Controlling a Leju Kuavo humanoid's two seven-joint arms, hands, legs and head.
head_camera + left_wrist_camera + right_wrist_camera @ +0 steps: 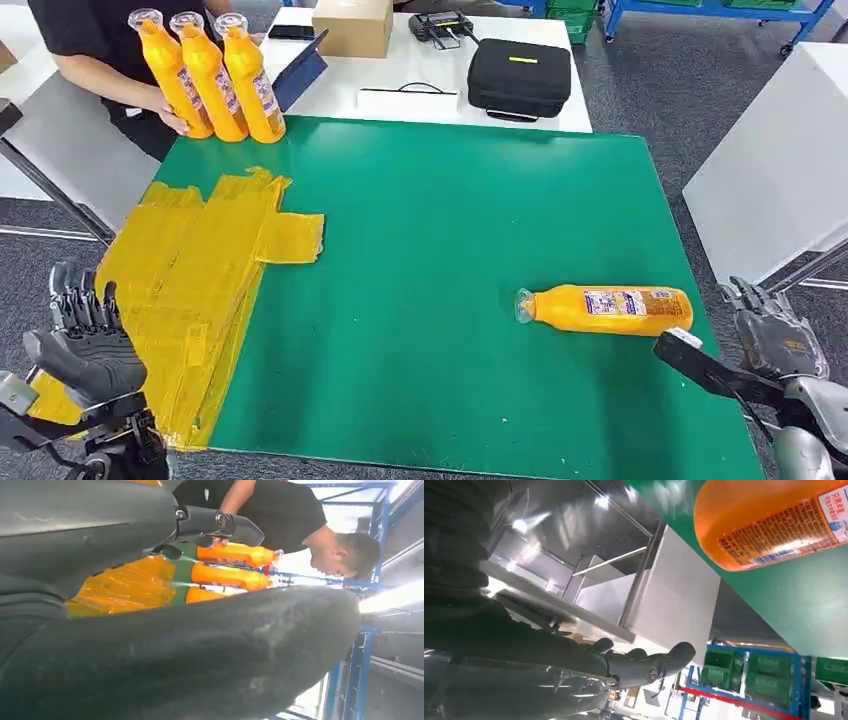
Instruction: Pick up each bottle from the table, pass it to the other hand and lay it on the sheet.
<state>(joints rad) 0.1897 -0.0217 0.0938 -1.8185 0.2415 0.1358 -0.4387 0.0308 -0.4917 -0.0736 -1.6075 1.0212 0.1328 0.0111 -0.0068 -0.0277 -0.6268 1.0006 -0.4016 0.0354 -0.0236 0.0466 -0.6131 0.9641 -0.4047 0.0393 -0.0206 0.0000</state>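
- One orange bottle (606, 309) is seen lying on its side on the green table (450, 250) near the right edge, cap towards the middle; nothing grips it.
- The right hand (775, 335) is held just off that edge with fingers spread and empty. The rounded bottle may be rolled or pushed away if it is touched before the fingers close.
- The left hand (85, 340) is raised beside the yellow sheet (190, 280), fingers extended, nothing held. A drop is possible at the hand-over.
- Three upright bottles (212, 75) are steadied by a person's hand (172, 120) at the far corner.
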